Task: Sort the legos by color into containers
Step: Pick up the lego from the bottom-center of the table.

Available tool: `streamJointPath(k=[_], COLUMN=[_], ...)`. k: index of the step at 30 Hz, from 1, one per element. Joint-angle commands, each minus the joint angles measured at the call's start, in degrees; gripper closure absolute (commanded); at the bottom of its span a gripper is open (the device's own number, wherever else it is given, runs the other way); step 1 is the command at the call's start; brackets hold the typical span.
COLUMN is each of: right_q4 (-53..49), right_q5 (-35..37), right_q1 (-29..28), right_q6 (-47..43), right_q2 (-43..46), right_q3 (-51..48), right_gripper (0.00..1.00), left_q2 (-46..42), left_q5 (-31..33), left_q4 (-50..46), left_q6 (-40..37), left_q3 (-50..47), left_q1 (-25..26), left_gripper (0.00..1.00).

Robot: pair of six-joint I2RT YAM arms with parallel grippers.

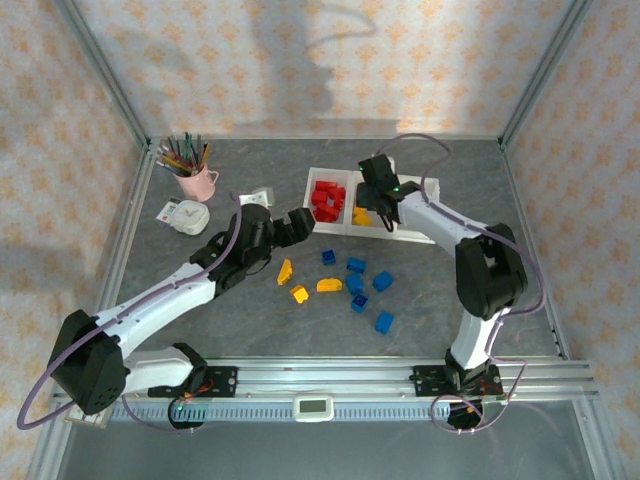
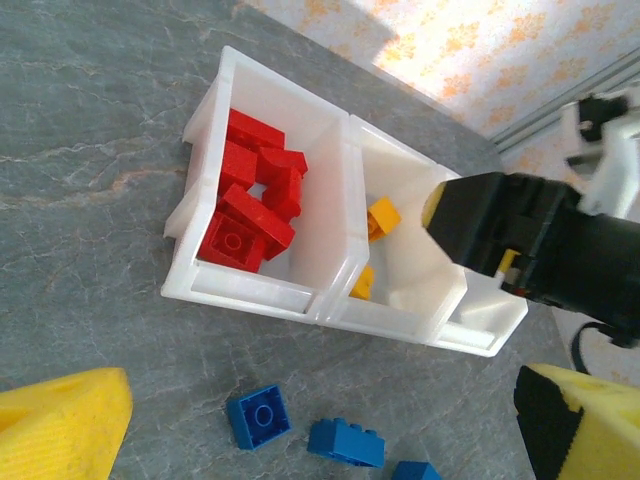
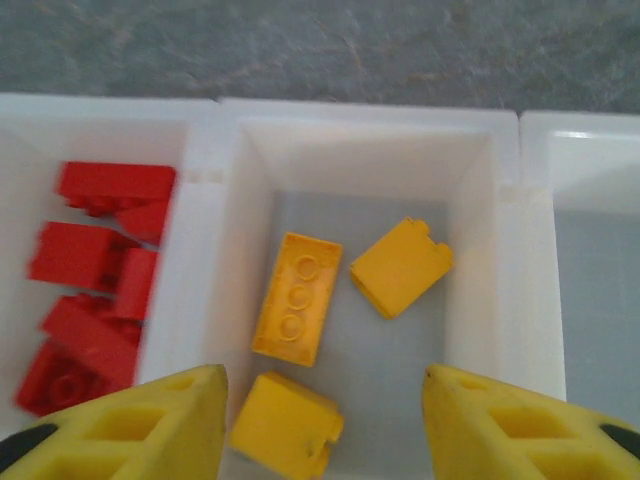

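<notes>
Three small yellow plastic bricks (image 3: 300, 300) (one studded, long) lie in the white tray's middle bin (image 3: 470, 250); above, the right gripper (image 3: 325, 425) spread, empty.

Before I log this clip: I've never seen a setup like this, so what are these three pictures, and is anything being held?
Two white jointed robot arms are bolted at the table's near edge. One picture looks down from above; the other two come from cameras on each wrist, so the yellow foam-like fingers at the bottom belong to that arm.

On the grey stone-patterned table sits a white translucent plastic three-bin tray. One bin holds red plastic bricks, the middle one yellow bricks. Blue bricks and a few yellow ones lie loose in front. A pink mug of pencils stands at the back left.

The right gripper hangs over the yellow bin, jaws apart, empty. The left gripper is wide open near the tray, also empty.
</notes>
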State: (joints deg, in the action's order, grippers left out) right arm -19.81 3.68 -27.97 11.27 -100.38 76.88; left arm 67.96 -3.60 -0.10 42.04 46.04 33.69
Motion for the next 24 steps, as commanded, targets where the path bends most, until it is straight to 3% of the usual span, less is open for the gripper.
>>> streamJointPath(k=[1, 13, 20, 24], right_q4=[-2.0, -8.5, -9.1, -8.4], right_q5=[-1.5, -4.9, -8.9, -10.2], right_q1=[-3.1, -16.3, -25.4, -26.9], right_q6=[-0.6, -1.6, -3.7, -4.6], right_q2=[5.8, 14.8, 12.3, 8.6], right_q3=[-2.5, -13.1, -16.2, -15.5], right_gripper=[0.46, 0.40, 0.36, 0.34], left_q2=[-3.8, -17.1, -23.6, -25.8], left_q5=[2.1, 6.7, 9.2, 9.5], left_q4=[-2.0, -9.3, -12.8, -13.4], left_q6=[-0.1, 5.6, 8.5, 9.7], left_q3=[-0.8, -10.2, -14.1, -15.4], left_q1=[-0.2, -0.2, -0.2, -0.2], left_gripper=[0.01, 0.01, 0.01, 0.01])
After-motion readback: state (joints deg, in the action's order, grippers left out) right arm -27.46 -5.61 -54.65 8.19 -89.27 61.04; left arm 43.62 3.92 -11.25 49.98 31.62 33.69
